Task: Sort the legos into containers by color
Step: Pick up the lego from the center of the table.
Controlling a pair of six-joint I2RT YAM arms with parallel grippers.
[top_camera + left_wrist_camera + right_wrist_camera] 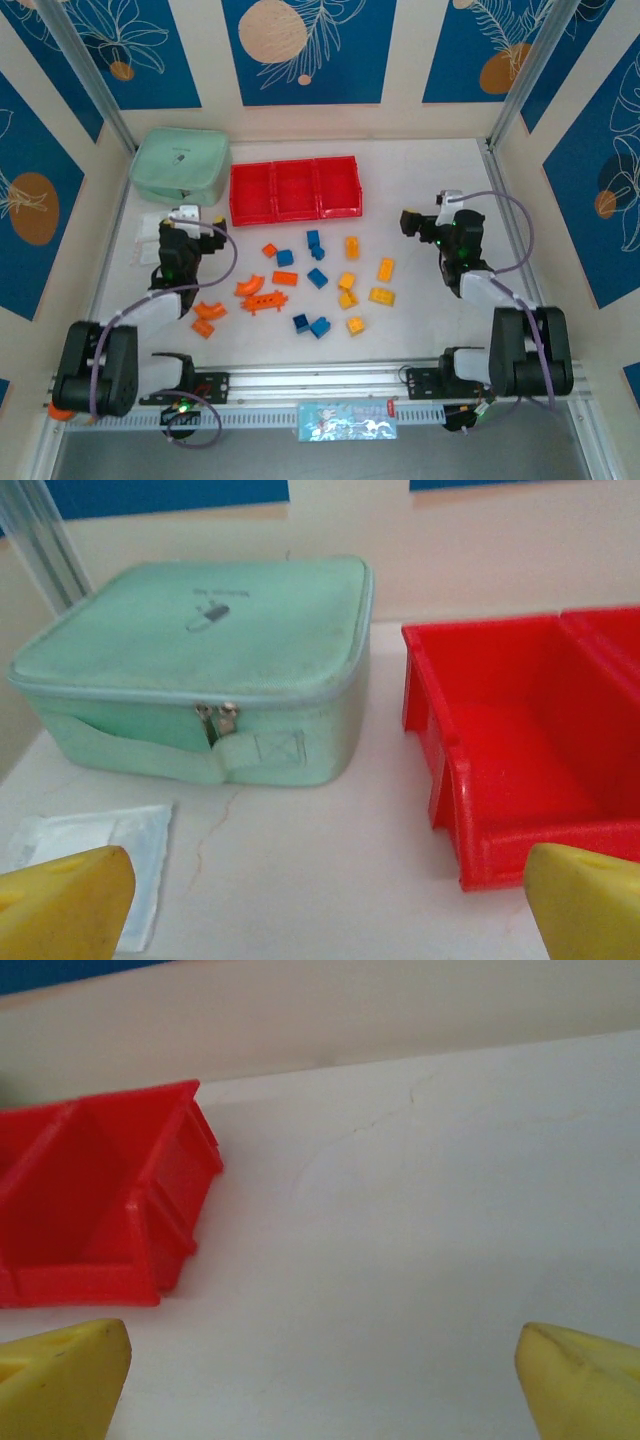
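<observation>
Several blue [318, 277], orange [265, 300] and yellow [381, 295] legos lie scattered on the white table between the two arms. The containers [295, 190], three joined red bins, stand empty behind them. Their left bin [500, 740] shows in the left wrist view and their right end [90, 1200] in the right wrist view. My left gripper [195, 212] [335, 910] hovers left of the bins, open, with only bare table between its yellow fingertips [65, 900]. My right gripper [428, 208] [320, 1380] is right of the bins, open and empty.
A mint green zippered pouch [180, 165] [200, 670] sits at the back left beside the bins. Clear plastic packets [150, 235] [90, 860] lie left of my left gripper. Patterned walls close in the table on three sides.
</observation>
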